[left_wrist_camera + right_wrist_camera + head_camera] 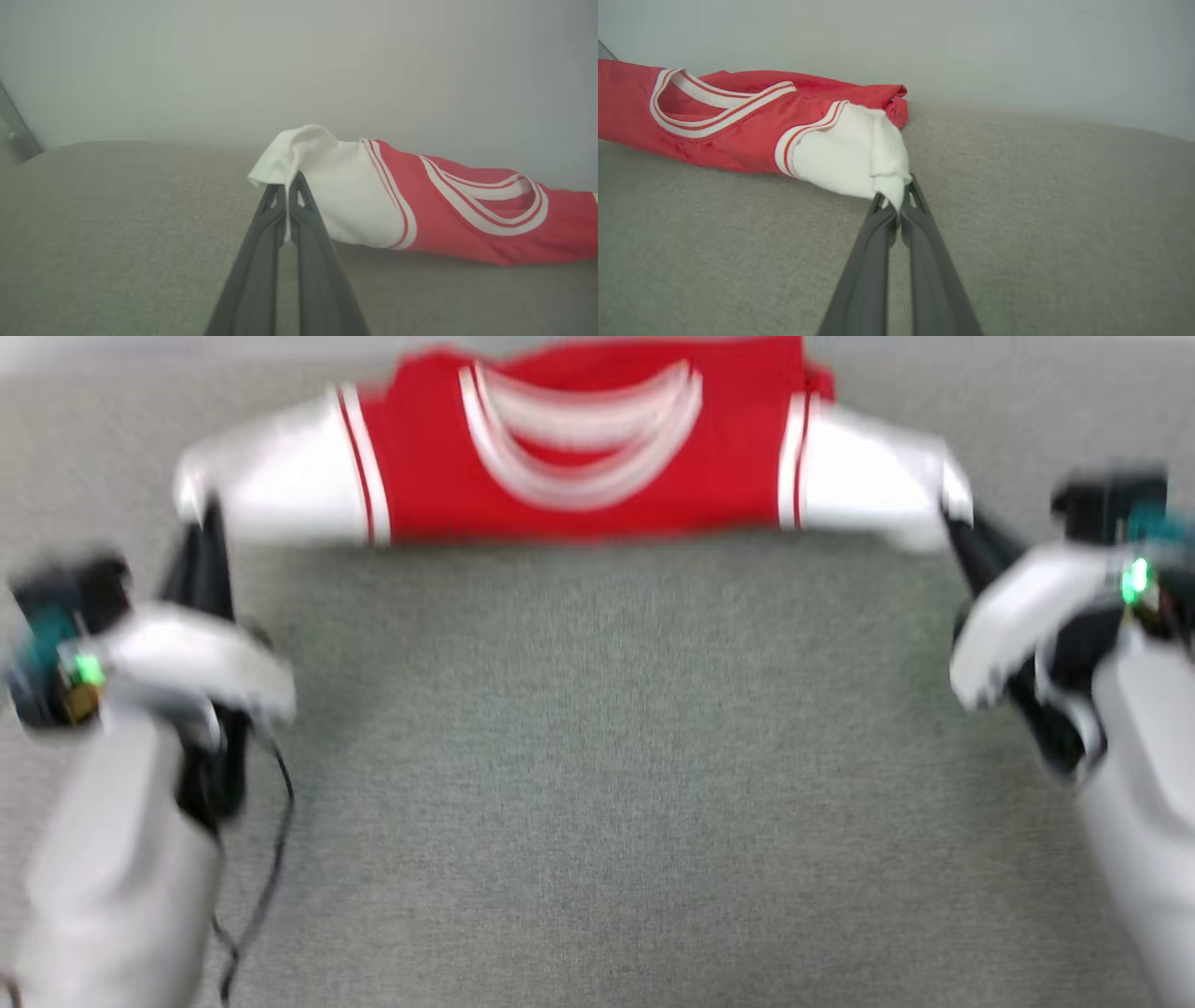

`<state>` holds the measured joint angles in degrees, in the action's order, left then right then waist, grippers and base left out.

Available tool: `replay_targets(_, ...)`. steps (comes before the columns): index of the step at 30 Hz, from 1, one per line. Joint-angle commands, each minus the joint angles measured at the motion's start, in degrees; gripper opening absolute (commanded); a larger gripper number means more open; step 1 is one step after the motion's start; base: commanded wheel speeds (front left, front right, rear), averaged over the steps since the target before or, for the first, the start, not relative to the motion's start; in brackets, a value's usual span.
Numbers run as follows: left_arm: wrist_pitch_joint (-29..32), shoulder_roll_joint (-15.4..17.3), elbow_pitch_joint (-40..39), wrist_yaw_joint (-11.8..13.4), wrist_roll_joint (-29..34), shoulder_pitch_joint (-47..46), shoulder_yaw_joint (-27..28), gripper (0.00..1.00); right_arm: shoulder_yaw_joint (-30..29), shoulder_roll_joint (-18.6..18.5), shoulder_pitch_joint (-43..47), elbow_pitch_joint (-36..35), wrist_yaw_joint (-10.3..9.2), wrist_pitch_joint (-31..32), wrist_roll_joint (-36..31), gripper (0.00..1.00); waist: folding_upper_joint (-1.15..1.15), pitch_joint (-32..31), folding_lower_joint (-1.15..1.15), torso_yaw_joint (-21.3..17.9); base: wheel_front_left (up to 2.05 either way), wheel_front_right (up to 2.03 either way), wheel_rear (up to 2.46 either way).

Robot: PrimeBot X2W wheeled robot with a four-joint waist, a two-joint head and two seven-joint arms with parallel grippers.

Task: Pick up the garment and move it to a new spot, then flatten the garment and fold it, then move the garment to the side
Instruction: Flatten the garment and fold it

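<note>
Now clamped shut with the left gripper (286, 186) on one white short sleeve of a red jersey-style garment (429, 485) with red-and-white striped trim. Likewise pinched closed with the right gripper (896, 193) on the opposite sleeve. Stretched between both along the far side of the grey fabric surface (597, 756), neckline up.

Red garment (425, 485) w/ white sleeves, spread wide, prob. folded

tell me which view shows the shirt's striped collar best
The right wrist view: the collar of the garment is sharp and close. The left wrist view shows it farther off and hazier; the head view shows it whole but blurred.
</note>
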<state>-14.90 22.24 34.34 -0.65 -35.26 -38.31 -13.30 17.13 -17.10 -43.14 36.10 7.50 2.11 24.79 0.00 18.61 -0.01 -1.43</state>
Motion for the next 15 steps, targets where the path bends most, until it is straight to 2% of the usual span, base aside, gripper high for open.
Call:
replay_targets(1, -0.39, -0.24, -1.03, 0.42, 0.14, 2.06, 0.24, 0.0, -0.53, -0.49, 2.17, -1.05, -0.02, 0.04, 0.31, 0.0, 0.0, -4.97, 0.01, -0.03, 0.0, 0.0, 0.0)
replay_targets(6, -0.27, -0.05, -8.94, 3.44, -0.64, 16.35, 0.93, 0.0, -5.54, -0.4, 17.97, -9.88, -0.02, 2.62, 1.12, 0.0, 0.0, -9.94, 0.01, 0.27, 0.0, 0.0, 0.0)
replay_targets(15, 6.32, 1.51, -23.26, 9.96, -1.78, 38.18, -0.12, 0.0, -16.33, 4.42, 43.65, -26.78, -0.02, 11.99, -1.04, 0.0, 0.0, -14.76, 0.01, 0.18, 0.0, 0.0, 0.0)
